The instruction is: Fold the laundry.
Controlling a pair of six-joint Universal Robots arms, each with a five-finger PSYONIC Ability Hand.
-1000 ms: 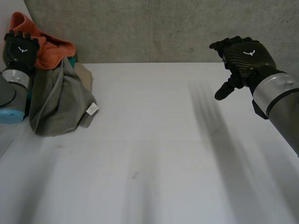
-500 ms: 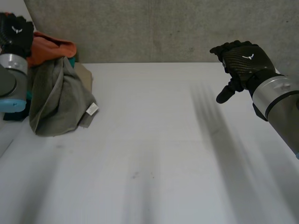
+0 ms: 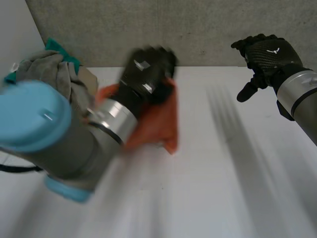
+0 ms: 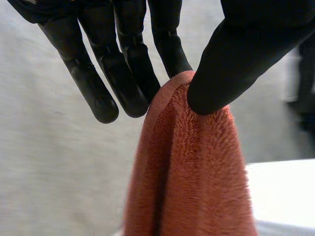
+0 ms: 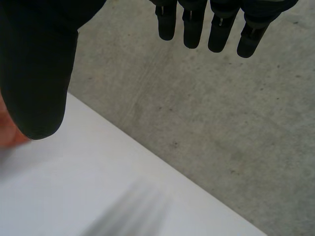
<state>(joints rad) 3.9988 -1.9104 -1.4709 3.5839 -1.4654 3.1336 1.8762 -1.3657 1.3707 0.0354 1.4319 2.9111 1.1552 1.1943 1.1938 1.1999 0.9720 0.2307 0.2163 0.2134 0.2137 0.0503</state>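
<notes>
My left hand is above the middle of the table, shut on an orange towel that hangs down from it. In the left wrist view the thumb pinches the orange towel at its hemmed edge against the fingers. A pile of laundry with a grey cloth and a teal one lies at the far left of the table. My right hand hovers open over the table's far right, holding nothing; its fingers and thumb stand apart.
The white table stretches out in front and to the right. A grey concrete floor shows beyond its far edge. My left arm reaches across the near left of the table.
My left hand closed on the orange towel, pulled it off the pile and swung it right toward the table's middle. The right hand rose slightly and stayed open.
</notes>
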